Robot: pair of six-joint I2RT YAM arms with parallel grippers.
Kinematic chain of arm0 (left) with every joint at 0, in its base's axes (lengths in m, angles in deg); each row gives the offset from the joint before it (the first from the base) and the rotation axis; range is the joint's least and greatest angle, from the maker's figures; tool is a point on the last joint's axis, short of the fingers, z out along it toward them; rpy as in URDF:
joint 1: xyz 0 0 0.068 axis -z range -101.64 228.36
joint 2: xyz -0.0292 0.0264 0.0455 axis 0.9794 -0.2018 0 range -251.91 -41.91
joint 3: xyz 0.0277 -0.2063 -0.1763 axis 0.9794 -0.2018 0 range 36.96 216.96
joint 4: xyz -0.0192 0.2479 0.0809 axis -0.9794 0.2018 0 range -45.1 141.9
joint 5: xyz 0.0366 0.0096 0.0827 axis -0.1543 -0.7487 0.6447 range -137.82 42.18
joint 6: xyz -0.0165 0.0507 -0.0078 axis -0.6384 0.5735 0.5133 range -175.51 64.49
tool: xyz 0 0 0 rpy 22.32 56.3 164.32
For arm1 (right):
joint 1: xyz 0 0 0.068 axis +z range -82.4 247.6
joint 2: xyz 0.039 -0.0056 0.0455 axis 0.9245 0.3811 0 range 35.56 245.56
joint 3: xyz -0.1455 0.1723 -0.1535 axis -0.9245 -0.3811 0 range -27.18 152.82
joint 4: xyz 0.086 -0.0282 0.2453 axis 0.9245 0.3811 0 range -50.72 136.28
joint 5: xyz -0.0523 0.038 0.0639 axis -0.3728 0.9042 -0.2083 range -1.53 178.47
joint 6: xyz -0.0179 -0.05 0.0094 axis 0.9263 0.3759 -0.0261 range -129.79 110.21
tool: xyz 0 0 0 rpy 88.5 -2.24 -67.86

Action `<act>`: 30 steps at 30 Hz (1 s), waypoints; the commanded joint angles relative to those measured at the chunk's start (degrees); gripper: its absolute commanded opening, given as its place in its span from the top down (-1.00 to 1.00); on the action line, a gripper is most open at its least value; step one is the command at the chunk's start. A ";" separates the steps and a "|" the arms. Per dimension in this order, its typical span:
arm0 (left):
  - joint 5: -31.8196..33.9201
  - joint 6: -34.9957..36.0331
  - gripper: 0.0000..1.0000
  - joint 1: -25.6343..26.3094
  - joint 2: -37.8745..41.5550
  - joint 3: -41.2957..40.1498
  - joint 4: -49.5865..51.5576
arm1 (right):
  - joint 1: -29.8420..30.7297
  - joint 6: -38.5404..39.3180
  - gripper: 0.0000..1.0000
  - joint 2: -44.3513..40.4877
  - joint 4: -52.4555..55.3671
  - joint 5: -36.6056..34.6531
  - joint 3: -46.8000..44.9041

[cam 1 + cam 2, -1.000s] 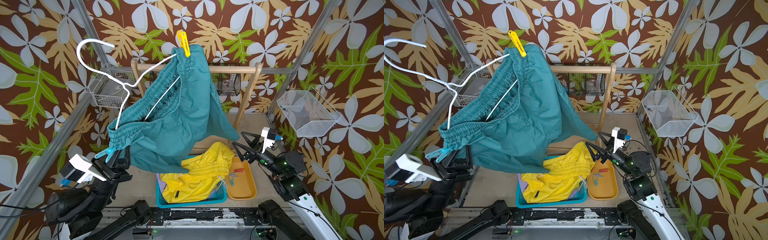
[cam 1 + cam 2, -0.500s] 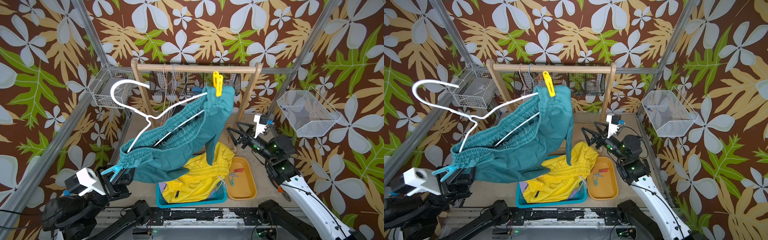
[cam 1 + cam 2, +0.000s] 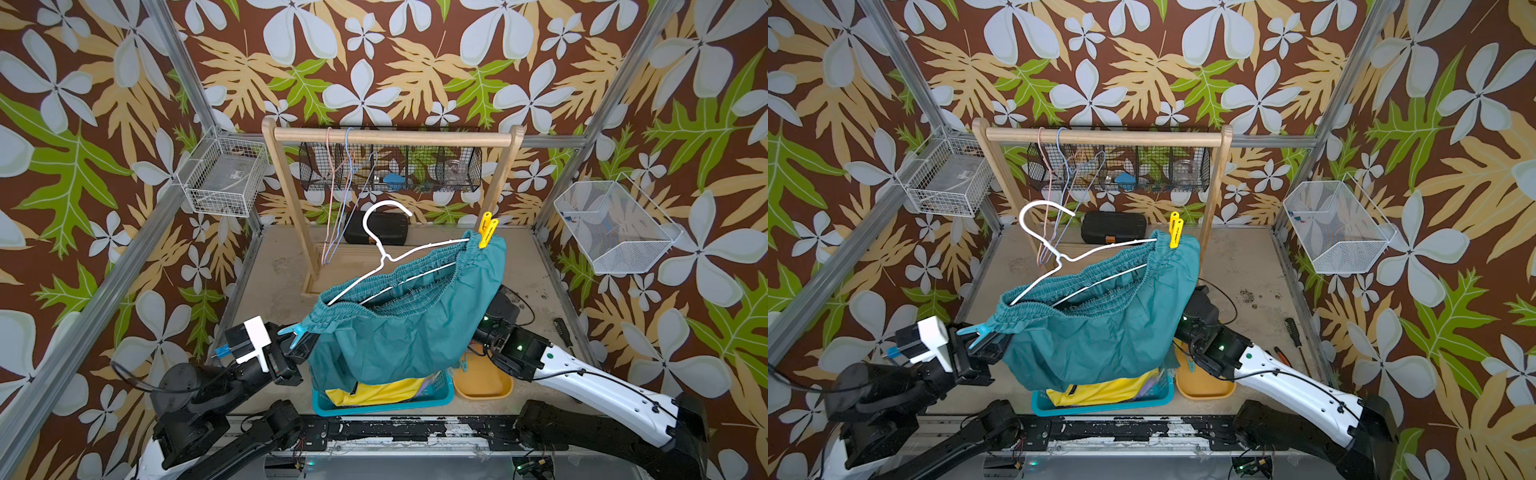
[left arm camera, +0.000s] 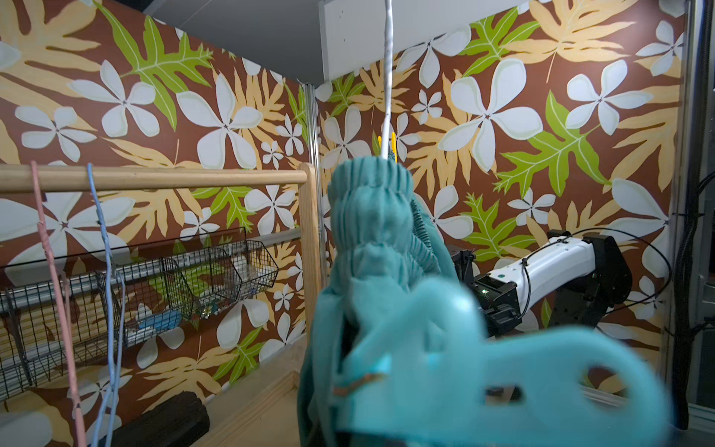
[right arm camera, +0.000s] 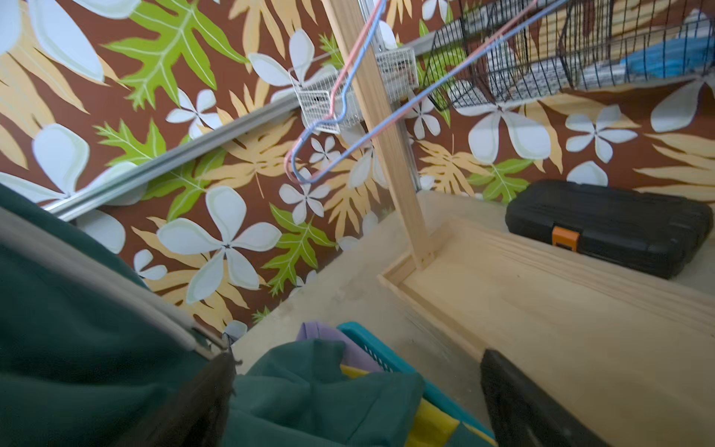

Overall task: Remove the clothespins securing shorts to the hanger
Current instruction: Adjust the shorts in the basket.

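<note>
Left claw pinches teal clothespin on teal shorts; right claw spread wide.

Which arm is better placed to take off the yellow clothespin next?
Right, probably: the right gripper is open and free, nearer the yellow clothespin; the left gripper is shut on the teal clothespin at the other end.

Matt teal cloth shorts on a smooth white wire hanger, glossy yellow plastic clothespin at their waistband; behind the shorts, a pale wood rail.
</note>
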 commanded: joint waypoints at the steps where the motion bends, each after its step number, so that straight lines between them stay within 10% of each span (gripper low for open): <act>1: 0.36 0.01 1.00 -0.05 -0.52 -1.61 -3.54 | 1.14 -3.43 -1.00 1.55 -4.81 -4.81 -2.21; 16: 8.70 5.10 1.00 -0.10 4.25 -3.75 12.59 | 0.48 -6.88 -0.99 4.63 -17.06 -9.44 -14.06; 30: 19.11 7.97 1.00 -0.08 -2.17 -3.39 11.30 | -25.41 -10.30 -0.99 -17.45 -3.10 4.41 -22.96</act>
